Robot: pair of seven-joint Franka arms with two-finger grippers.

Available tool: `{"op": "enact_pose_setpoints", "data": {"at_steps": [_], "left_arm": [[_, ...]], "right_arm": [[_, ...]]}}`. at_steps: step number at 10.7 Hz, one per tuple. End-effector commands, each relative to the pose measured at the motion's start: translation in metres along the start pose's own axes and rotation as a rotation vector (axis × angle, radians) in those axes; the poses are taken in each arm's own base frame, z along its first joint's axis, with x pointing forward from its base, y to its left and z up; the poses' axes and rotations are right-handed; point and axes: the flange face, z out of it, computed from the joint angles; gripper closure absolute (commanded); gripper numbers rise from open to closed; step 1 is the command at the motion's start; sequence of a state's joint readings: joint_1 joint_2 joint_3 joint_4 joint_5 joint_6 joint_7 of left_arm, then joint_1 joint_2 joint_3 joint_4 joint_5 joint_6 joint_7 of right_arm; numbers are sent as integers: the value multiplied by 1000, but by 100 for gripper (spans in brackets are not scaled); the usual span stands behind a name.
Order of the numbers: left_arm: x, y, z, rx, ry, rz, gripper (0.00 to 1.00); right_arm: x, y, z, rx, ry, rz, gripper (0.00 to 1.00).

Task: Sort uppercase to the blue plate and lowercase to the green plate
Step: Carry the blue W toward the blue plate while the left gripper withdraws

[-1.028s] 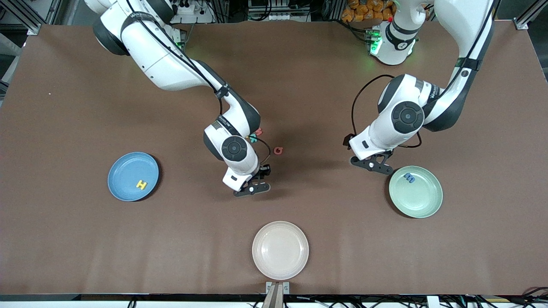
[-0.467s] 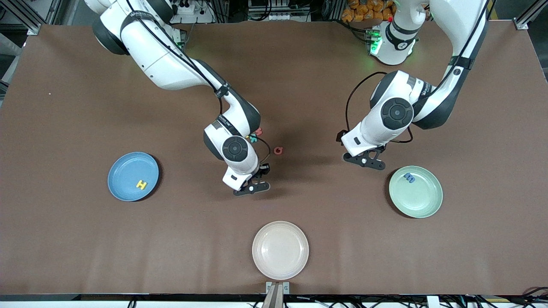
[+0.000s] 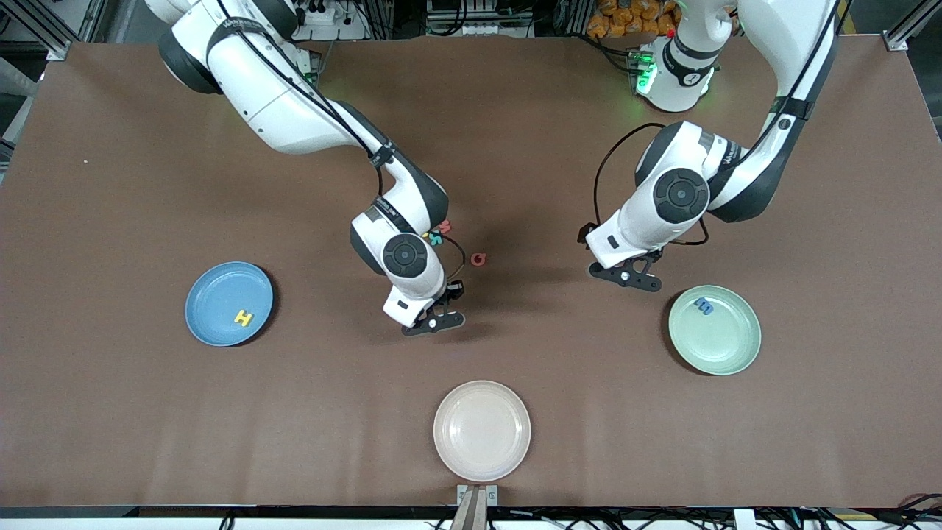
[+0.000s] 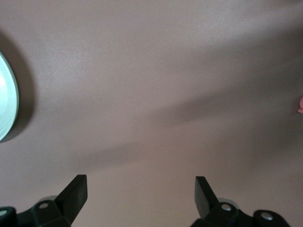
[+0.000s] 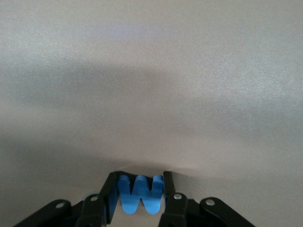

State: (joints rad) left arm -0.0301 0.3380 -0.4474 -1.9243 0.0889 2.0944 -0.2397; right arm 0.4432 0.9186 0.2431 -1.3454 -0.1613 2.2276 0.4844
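My right gripper is shut on the blue W and holds it above bare table near the middle. The yellow H lies in the blue plate toward the right arm's end. A blue lowercase m lies in the green plate toward the left arm's end; the plate's rim shows in the left wrist view. My left gripper is open and empty over bare table beside the green plate. The red Q, the green R and a small red letter lie beside the right arm's wrist. Other letters are hidden.
A cream plate sits at the table's edge nearest the front camera, in the middle. The right arm's forearm stretches over the table's middle, above the loose letters.
My left gripper has moved away from the green plate toward the table's middle and farther from the front camera. The right arm has barely moved.
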Motion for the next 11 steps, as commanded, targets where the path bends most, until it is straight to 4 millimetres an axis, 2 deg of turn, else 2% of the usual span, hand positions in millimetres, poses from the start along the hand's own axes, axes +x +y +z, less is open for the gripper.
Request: {"op": "enact_pose_setpoints", "data": {"at_steps": [1, 2, 4, 5, 6, 7, 8, 11], "left_arm": [[-7, 10, -6, 21, 1, -45, 0], [-9, 24, -7, 10, 4, -55, 0], [-9, 37, -8, 0, 15, -110, 0], [-8, 59, -7, -41, 16, -131, 0], [-4, 78, -5, -69, 19, -168, 0], [-2, 110, -7, -92, 30, -211, 0], [-2, 152, -8, -115, 28, -254, 0], [27, 204, 5, -146, 36, -418, 0]], "right_arm": [[11, 32, -9, 0, -7, -58, 73], [19, 56, -11, -6, -17, -93, 73], [32, 106, -32, -29, -61, -184, 73], [40, 140, -41, -32, -79, -206, 73], [43, 158, -47, -38, -81, -262, 73], [48, 201, -51, -72, -97, -282, 73], [49, 232, -63, -91, -115, -326, 73], [33, 314, -120, -152, -238, -432, 73]]}}
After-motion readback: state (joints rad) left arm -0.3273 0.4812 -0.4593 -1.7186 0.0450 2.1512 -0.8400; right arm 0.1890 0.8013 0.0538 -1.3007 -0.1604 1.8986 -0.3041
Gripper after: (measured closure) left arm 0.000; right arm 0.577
